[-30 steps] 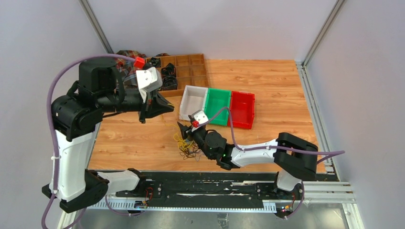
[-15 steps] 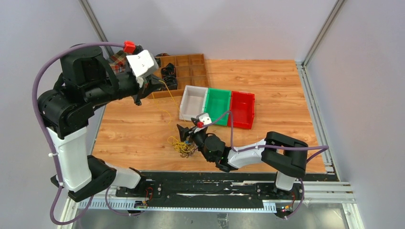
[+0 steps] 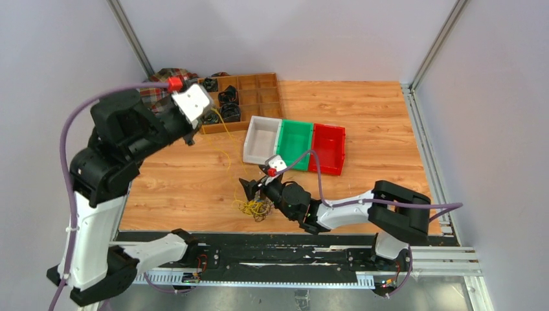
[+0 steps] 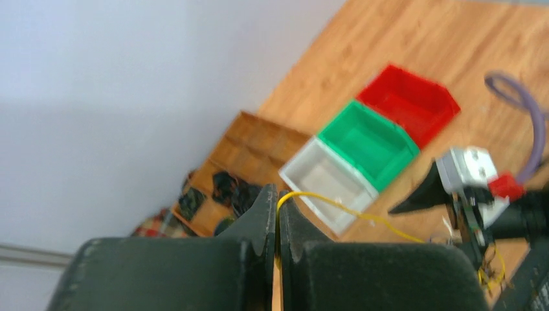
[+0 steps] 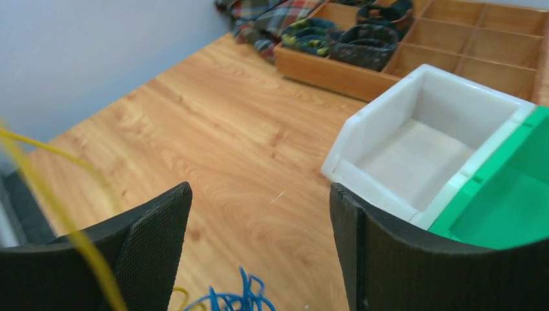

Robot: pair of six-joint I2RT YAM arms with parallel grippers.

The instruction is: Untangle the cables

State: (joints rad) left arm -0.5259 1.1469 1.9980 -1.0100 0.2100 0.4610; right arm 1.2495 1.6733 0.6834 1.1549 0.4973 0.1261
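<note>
Top external view: left claw (image 4: 277, 197), high above the wooden worktop's (image 3: 375, 116) far-left corner, is clenched on a thin yellow wire (image 4: 349, 210) running lengthwise toward the near edge into the tangle of thin yellow, blue and black cables (image 3: 256, 208); right claw (image 5: 259, 194) hangs spread open over it.

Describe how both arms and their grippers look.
The left arm and right arm share a build: white links, bulky black joints, and a thick purple cable looping outside. Each wrist carries a white camera block with a red connector. The left gripper and right gripper have black tapered fingers, finely textured on the right one.
</note>
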